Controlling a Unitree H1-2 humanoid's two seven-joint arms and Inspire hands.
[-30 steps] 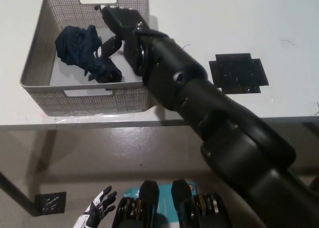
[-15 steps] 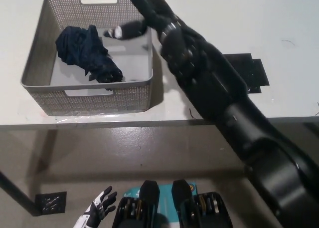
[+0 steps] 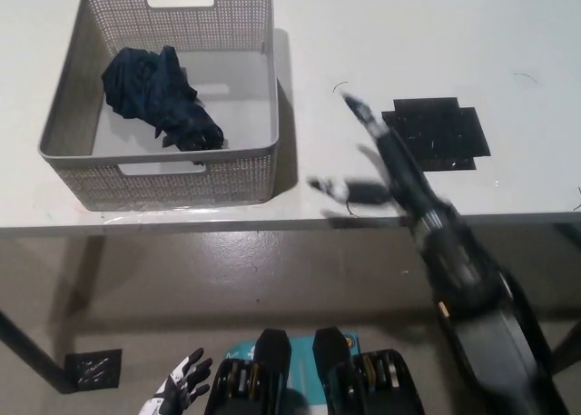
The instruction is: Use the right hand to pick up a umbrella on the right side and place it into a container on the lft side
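The dark navy folded umbrella (image 3: 160, 97) lies inside the grey perforated basket (image 3: 254, 172) at the table's left. My black right hand (image 3: 377, 165) is blurred with motion over the white table, to the right of the basket and near the front edge. It is open, fingers spread, and holds nothing. My white left hand (image 3: 180, 386) hangs low at the bottom left, below the table, with its fingers apart.
A black cross-shaped mat (image 3: 436, 132) lies on the white table (image 3: 508, 34) just right of my right hand. The table's front edge (image 3: 227, 222) runs across the middle of the picture, with grey floor below it.
My right hand has pulled out of the basket and swung right and toward the table's front edge. The umbrella stays in the basket. The left hand has barely moved.
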